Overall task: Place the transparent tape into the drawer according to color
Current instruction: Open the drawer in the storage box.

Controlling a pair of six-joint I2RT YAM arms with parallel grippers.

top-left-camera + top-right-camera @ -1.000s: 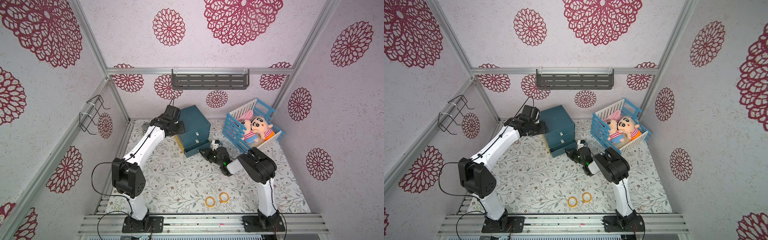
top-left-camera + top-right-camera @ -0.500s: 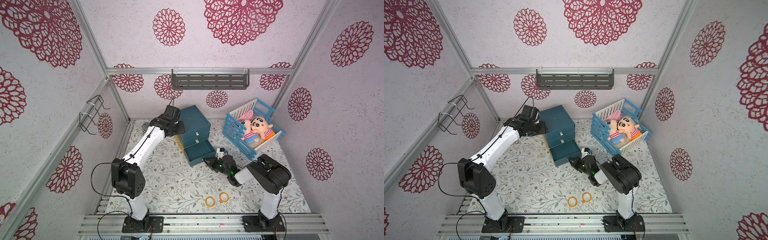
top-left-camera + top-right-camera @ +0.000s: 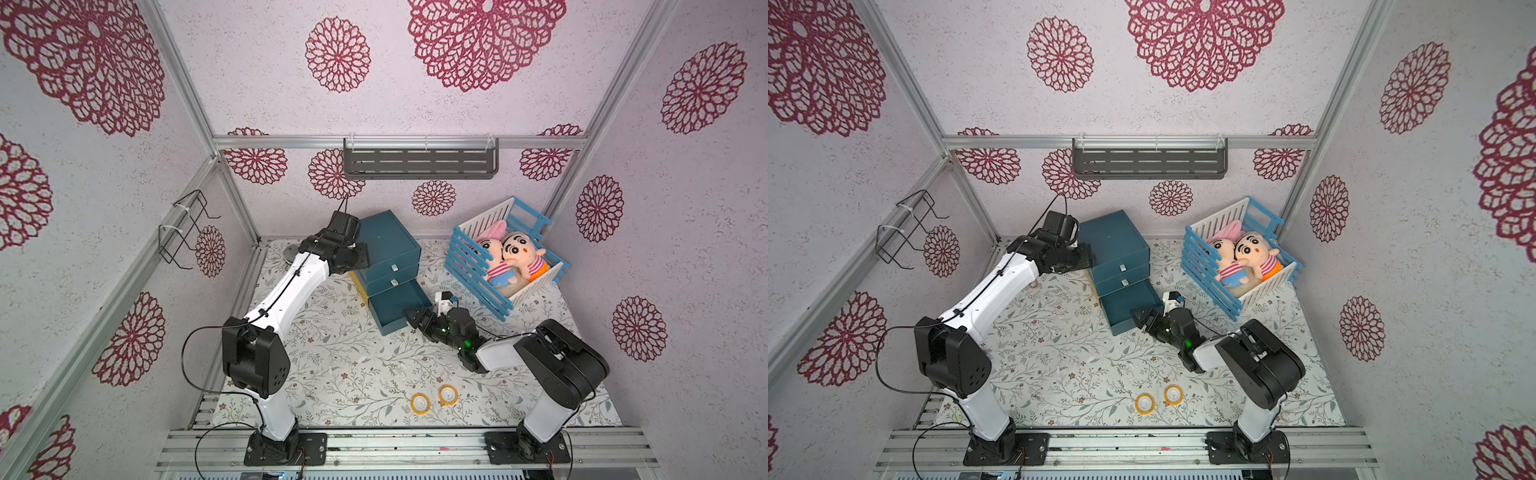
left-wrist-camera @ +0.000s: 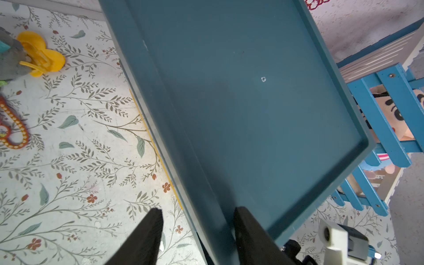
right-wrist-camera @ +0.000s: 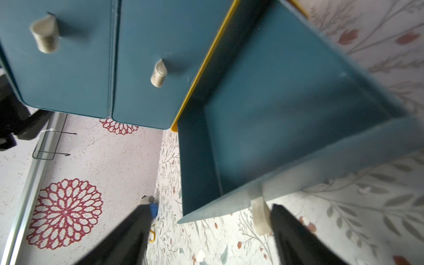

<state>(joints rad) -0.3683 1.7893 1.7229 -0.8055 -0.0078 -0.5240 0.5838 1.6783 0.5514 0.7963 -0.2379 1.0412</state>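
Two yellow-orange rolls of transparent tape (image 3: pixel 420 404) (image 3: pixel 448 395) lie flat near the front edge, far from both grippers, in both top views (image 3: pixel 1145 404). The blue cabinet (image 3: pixel 388 241) stands at the back, and its bottom drawer (image 3: pixel 397 309) (image 5: pixel 286 103) is pulled out and shows nothing inside. My right gripper (image 3: pixel 415 322) (image 5: pixel 212 207) is open just in front of the drawer. The drawer's pale knob (image 5: pixel 259 215) stands free beside one finger. My left gripper (image 3: pixel 359 257) (image 4: pixel 197 210) straddles the cabinet's top left edge, open, with a gap at the outer finger.
A blue and white crate (image 3: pixel 505 257) with two plush dolls stands back right. A grey shelf (image 3: pixel 419 164) hangs on the back wall and a wire rack (image 3: pixel 187 228) on the left wall. Left of the cabinet lie a yellow clip (image 4: pixel 41 55) and an orange loop (image 4: pixel 13 128).
My right gripper drew the bottom drawer out toward the front, then opened and let go of its knob. My left gripper's jaws widened a little at the cabinet edge.
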